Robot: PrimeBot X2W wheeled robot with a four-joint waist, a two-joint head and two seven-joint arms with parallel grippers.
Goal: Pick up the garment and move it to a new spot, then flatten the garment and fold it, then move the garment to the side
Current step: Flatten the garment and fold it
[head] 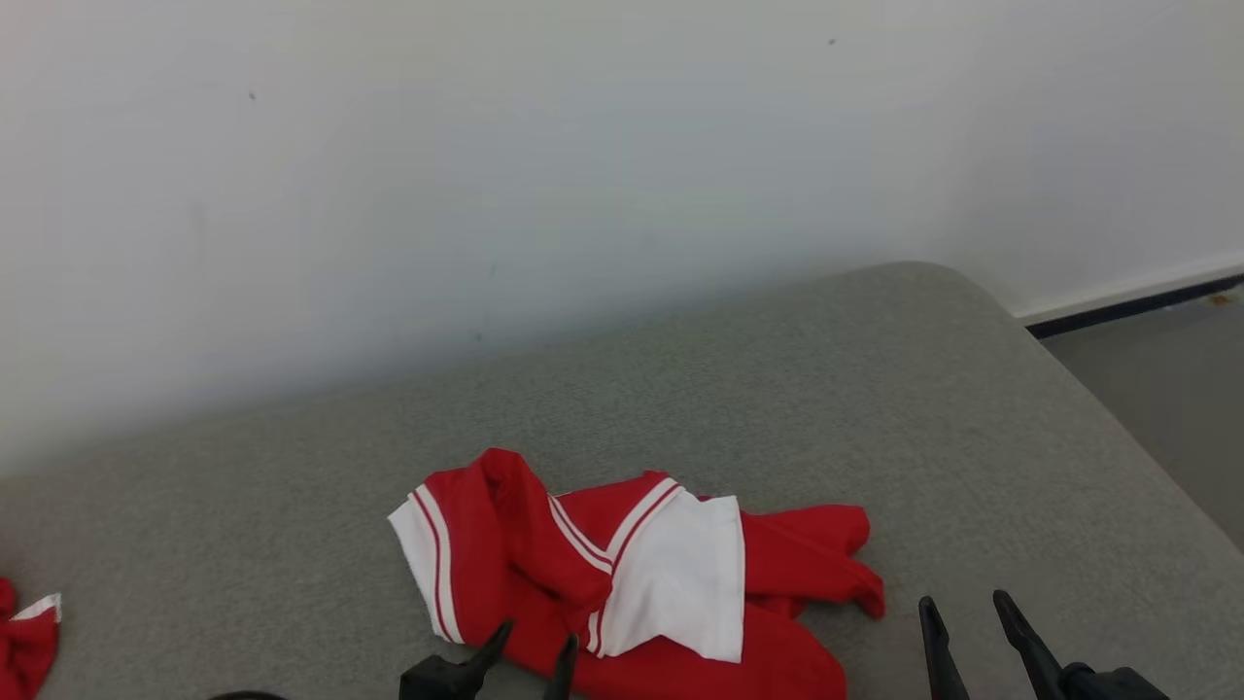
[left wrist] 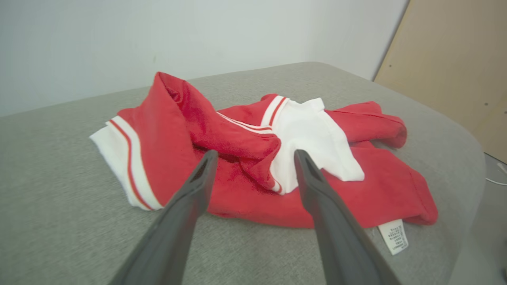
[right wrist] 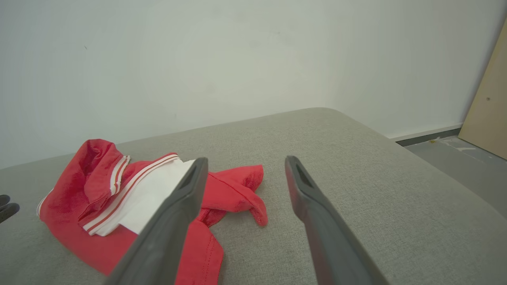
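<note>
A red garment (head: 671, 583) with white panels and red-striped trim lies crumpled on the grey cushion (head: 777, 389), near its front edge. My left gripper (head: 536, 645) is open, its dark fingertips at the garment's near-left part, nothing between them. In the left wrist view the garment (left wrist: 253, 158) sits just beyond the open left gripper (left wrist: 255, 156), and a white care label (left wrist: 394, 236) pokes out at its right. My right gripper (head: 967, 605) is open too, over bare cushion to the right of the garment. The right wrist view has the garment (right wrist: 119, 198) left of the open right gripper (right wrist: 243, 162).
A second red and white cloth (head: 24, 642) lies at the cushion's far left edge. A white wall (head: 486, 146) backs the cushion. The cushion's rounded right edge (head: 1118, 408) drops to grey floor (head: 1186, 389). A tan board (left wrist: 455, 59) stands at the right.
</note>
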